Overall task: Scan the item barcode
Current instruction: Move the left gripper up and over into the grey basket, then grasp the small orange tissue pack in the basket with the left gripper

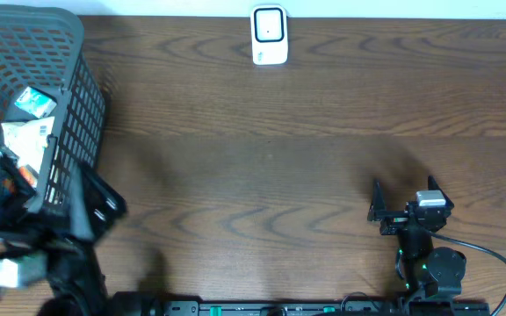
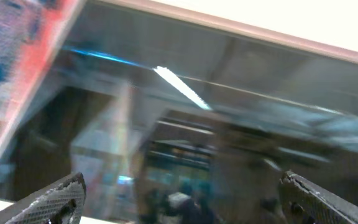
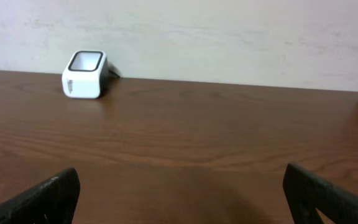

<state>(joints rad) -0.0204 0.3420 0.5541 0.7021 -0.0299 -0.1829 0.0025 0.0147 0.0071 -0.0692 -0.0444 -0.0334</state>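
The packets [image 1: 26, 132] to be scanned lay jumbled inside the dark mesh basket [image 1: 82, 96] at the left edge of the surface [image 1: 279, 175], none lifted out yet. The left tool [image 2: 182, 193] hung over that basket at the near left corner, its fingers wide apart with nothing between them. Its own camera showed only a dark glass pane full of reflections in a pale frame, so which packet it faced and how that packet's long axis ran could not be told. The right tool [image 3: 179, 186] rested near the near edge on the right, also spread and empty, well apart from the basket. The white scanner [image 1: 269, 35] stood at the middle of the far edge, its window facing up. The left arm was plainly the nearer for the pick.
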